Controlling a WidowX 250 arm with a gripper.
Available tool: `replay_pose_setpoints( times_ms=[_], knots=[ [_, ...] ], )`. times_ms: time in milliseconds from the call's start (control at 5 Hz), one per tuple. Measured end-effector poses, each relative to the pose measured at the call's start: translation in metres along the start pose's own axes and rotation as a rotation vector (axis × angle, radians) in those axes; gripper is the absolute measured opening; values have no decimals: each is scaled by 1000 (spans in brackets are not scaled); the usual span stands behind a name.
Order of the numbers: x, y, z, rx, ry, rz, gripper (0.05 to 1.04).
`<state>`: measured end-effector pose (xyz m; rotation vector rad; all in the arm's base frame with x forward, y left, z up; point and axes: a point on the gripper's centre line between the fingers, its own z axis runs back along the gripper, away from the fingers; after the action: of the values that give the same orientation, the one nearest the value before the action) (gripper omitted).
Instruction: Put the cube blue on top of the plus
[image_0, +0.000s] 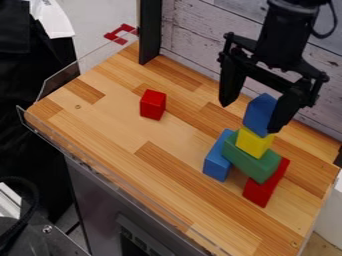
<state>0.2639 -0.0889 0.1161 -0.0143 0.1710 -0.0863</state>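
The tool (249, 117) hangs wide, likely so the blue cube (259, 113) can rest unpinched. Between its fingers, nearer one, the cube sits on the yellow block (253, 143) above the green block (248, 161).

Partly Hidden Blocks, Cropped Tabletop

One finger of the black gripper (250, 118) covers the right side of the upper blue block (256, 115). The green block (250, 158) hides parts of the lower blue block (216, 161) and long red block (262, 191). The robot arm (286, 37) is cut off above; the wooden tabletop's (110, 132) near corner is cut off below.
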Motion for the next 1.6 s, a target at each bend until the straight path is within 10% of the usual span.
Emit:
replay_pose_setpoints(
  times_ms=[400,800,1200,1400,1600],
  knots=[
    [3,-3,-8,-29,25,5,952],
    [3,-7,-7,-66,24,41,514],
    [10,-7,-8,-58,-67,170,514],
    [-41,29,21,-33,-170,245,514],
    [-58,78,22,-62,-165,346,514]
  ],
)
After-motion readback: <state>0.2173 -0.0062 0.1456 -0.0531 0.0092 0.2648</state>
